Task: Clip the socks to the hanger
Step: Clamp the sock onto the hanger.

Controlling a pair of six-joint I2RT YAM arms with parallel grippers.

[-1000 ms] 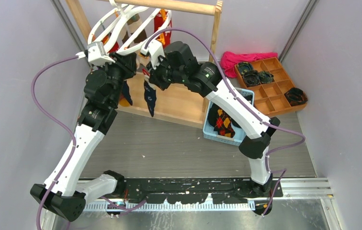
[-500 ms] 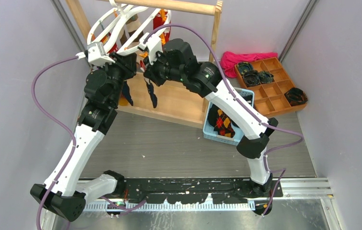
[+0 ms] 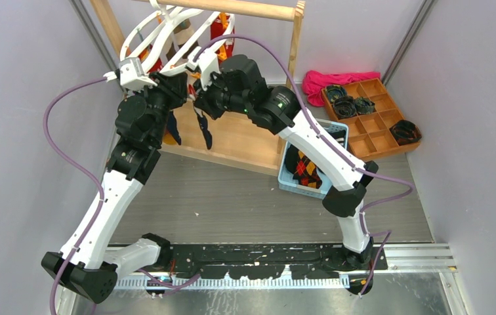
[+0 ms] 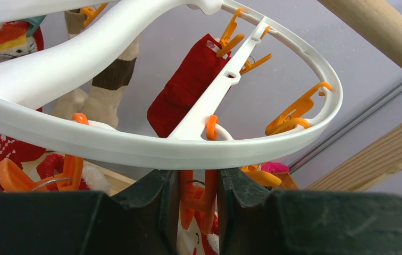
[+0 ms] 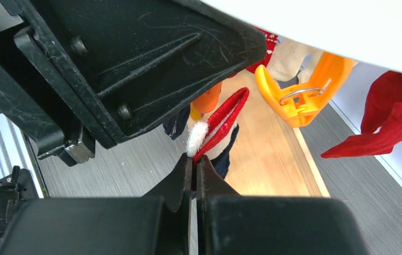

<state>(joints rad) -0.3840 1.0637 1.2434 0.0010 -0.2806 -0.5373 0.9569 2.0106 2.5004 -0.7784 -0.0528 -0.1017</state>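
**A:** What's different from a second ago?

**B:** Only the right arm. Its wrist has swung left and a little upward, carrying the right gripper (image 5: 193, 159) closer in under the hanger (image 3: 160, 33).

**A:** And the sock?

**B:** The sock (image 3: 204, 133) has ridden along. Its dangling end now hangs higher and further left against the wooden base (image 3: 245, 141) than it did.

**A:** Anything lower down?

**B:** The right elbow has drifted slightly left too, and the forearm leans further toward the rack.

Smooth glossy white plastic hanger (image 4: 135, 146); shiny orange plastic clips (image 4: 286, 126); red knit cloth sock (image 5: 224, 116), fuzzy trim; bare matt wood rail (image 4: 379, 32).
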